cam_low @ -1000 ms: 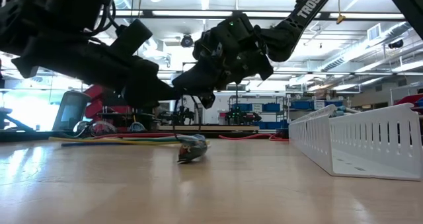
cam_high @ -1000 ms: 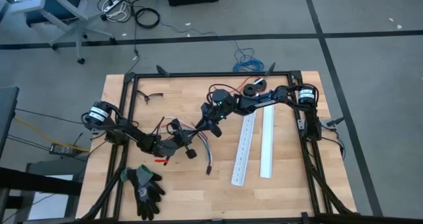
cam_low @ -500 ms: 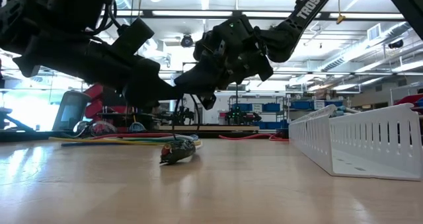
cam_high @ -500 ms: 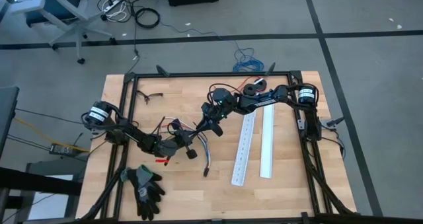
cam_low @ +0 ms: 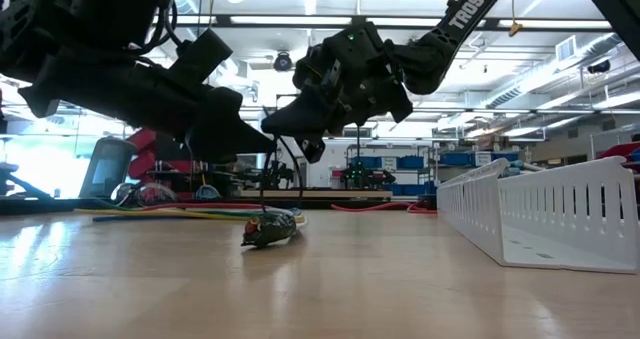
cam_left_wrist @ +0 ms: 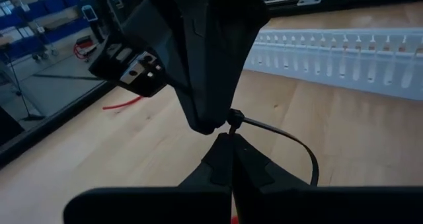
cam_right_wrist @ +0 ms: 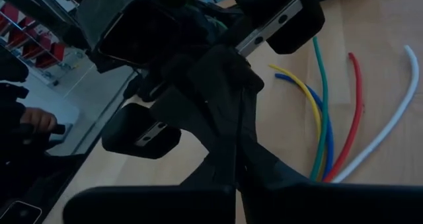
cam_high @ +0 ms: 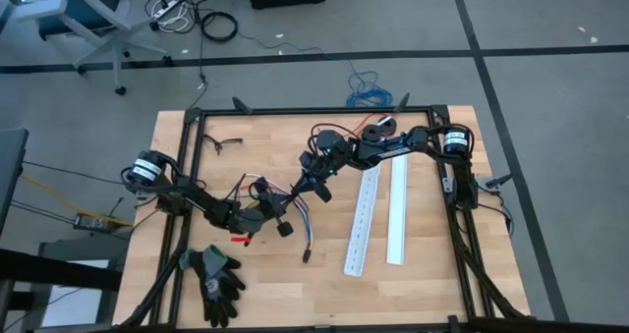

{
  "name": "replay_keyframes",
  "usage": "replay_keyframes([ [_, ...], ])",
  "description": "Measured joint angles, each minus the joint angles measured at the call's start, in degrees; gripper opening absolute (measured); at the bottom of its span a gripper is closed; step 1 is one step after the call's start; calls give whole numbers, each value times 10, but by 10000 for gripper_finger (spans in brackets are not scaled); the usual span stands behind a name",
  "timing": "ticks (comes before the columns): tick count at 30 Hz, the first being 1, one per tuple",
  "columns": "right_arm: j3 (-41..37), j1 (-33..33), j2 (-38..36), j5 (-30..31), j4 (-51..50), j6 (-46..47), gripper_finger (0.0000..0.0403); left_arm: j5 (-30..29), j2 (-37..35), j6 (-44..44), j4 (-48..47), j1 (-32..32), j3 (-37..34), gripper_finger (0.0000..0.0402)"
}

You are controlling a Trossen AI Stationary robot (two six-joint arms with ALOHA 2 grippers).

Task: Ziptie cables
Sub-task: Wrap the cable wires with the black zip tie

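Note:
The cables lie on the table in a thin bundle of coloured wires, their dark end toward the near edge. Above them, near the table's middle, my left gripper and my right gripper meet tip to tip. Both are shut on a black zip tie. The zip tie's strap curves away from its head and down toward the cables. A thin black loop hangs from the grippers down to the dark end. I cannot tell whether it goes round the bundle. My left gripper pinches the zip tie just below its head between its two fingertips, coming nearly level from the table's left. The tie is held clear of the table. My right gripper meets the same head from the opposite side, slanting slightly down. Its fingertips hide which part they have.
Two white slotted cable ducts lie to the right of the grippers and show as a wall in the low view. Black gloves lie at the near left. A red wire with a black spool sits at the far edge.
The cables' dark end has slid a short way along the table, toward the left arm's side and the near edge. The coloured wires farther back have stayed where they were. Both grippers have kept their place above the bundle.

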Motion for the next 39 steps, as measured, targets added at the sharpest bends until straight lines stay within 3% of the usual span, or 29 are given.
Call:
replay_keyframes([
  [6,0,0,0,0,-2,-5,0,0,0,-38,1,0,0,26],
  [17,0,0,0,-1,-13,-15,0,13,0,-42,25,-4,0,106],
  [25,1,-4,0,-5,-22,-24,0,0,-8,-37,32,-19,-3,107],
  [29,0,-4,0,6,-30,-30,0,-1,-9,-84,43,-27,-21,106],
  [36,0,-4,2,15,-34,-37,0,-4,-10,-110,164,-21,-62,106],
  [39,0,1,2,21,-34,-49,0,0,-10,-159,162,5,-70,106],
])
